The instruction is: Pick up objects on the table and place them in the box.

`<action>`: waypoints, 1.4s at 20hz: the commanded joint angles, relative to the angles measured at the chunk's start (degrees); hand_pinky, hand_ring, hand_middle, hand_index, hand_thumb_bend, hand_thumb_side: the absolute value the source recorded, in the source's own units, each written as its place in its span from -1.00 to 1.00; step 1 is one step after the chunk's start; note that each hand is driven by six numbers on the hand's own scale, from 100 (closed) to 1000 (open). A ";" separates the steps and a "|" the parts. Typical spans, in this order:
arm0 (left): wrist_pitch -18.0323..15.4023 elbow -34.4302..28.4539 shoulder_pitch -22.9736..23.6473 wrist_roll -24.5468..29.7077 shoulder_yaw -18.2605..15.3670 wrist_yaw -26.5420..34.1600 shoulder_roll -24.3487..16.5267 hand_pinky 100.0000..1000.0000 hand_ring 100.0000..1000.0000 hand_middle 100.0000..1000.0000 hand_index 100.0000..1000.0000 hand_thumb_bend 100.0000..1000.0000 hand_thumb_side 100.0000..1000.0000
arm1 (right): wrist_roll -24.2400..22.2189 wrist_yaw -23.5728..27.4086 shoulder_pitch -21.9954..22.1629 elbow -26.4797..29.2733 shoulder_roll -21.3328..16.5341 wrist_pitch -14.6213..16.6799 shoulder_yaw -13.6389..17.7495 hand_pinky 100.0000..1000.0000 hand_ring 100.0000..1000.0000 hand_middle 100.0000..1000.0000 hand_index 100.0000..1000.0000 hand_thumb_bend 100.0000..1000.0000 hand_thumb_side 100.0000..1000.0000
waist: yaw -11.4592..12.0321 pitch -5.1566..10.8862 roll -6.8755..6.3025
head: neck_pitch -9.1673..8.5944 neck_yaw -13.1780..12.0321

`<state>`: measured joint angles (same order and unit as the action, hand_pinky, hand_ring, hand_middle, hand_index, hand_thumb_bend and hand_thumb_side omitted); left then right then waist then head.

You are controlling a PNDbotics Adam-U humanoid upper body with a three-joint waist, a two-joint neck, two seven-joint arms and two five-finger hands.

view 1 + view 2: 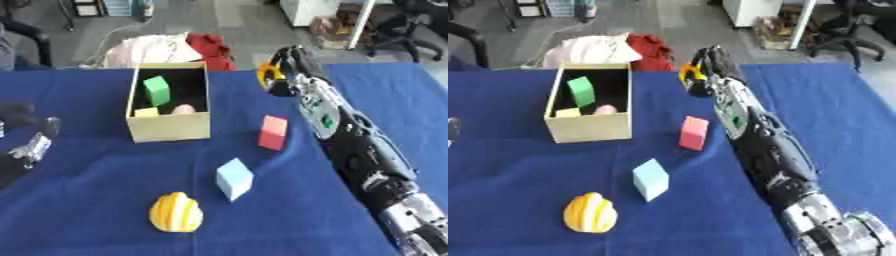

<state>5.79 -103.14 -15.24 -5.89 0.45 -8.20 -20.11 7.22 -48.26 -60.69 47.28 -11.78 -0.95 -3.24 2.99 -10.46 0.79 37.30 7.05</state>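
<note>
Right hand [282, 67] to the right of the open cardboard box [169, 131].
Fingers curled around a small yellow-orange object [688, 71]; left hand's [31, 145] fingers indiscernible.

Right arm extended far forward, right hand [282, 70] curled shut on something yellow. Left hand [31, 145] raised at left edge, fingers unclear.

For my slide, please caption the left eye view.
Right hand holds a yellow thing beside the box.

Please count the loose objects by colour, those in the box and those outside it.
Green: 1, block in box
Yellow: 3, piece in box, striped object on table, object in right hand
Pink: 2, in box, block
Light blue: 1, cube
Total: 7
</note>
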 commanded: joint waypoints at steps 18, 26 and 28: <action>-0.13 -0.68 -0.95 0.28 -0.09 0.14 -0.32 0.69 0.26 0.26 0.36 -0.11 -0.28 | -15.33 -5.22 -1.95 3.03 7.55 9.52 -7.49 0.62 0.33 0.33 0.56 -1.00 -0.26 | 1.59 1.05 0.45 | -0.44 1.24; -0.10 -0.52 -0.39 0.06 -0.37 0.04 -0.50 0.69 0.26 0.26 0.36 -0.12 -0.27 | -14.74 -0.92 -1.40 5.65 3.70 9.58 -7.60 0.62 0.32 0.31 0.58 -1.00 -0.37 | 0.24 1.45 0.59 | -0.27 0.64; -0.07 -0.46 -0.07 -0.03 -0.51 -0.02 -0.68 0.69 0.27 0.26 0.36 -0.12 -0.27 | -16.21 1.48 -0.93 7.41 1.69 10.17 -8.53 0.62 0.33 0.32 0.60 -1.00 -0.38 | -0.29 1.65 0.71 | -0.12 0.31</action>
<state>5.73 -102.89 -14.98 -5.78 0.46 -8.13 -19.64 -8.48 -48.20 -60.63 52.65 -7.96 8.93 -11.55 2.59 -10.40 0.95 37.28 7.61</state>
